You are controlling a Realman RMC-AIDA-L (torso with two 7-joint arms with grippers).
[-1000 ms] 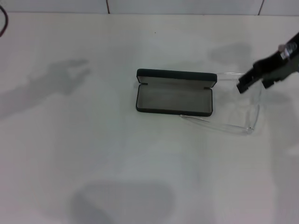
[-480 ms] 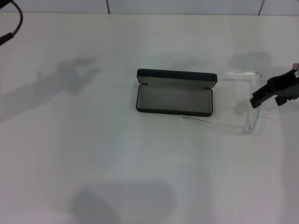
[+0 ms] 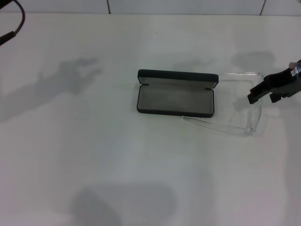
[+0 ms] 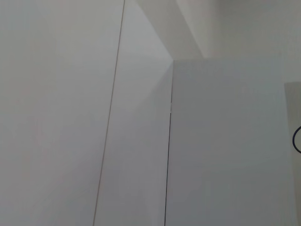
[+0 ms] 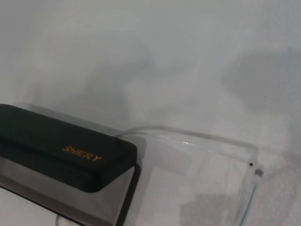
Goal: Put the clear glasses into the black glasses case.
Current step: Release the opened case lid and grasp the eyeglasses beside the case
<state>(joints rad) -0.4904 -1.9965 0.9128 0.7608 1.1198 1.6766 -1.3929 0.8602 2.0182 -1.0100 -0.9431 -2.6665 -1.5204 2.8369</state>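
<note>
The white counter [image 3: 141,165] is evenly and brightly lit from above. Soft grey shadows are cast on it: an arm-shaped one at the left, a broad one along the near edge, and a smaller one beyond the right hand [image 3: 261,93]. In the right wrist view the black glasses case [image 5: 61,146] is rendered slightly soft, and the clear glasses [image 5: 207,155] are made out only by faint edge highlights. Only pale, flat, low-contrast surfaces are shown in the left wrist view.

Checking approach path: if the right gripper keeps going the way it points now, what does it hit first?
Probably the clear glasses: the right gripper points down-left at their lens end, with the black glasses case farther along. Height above them is unclear.
</note>
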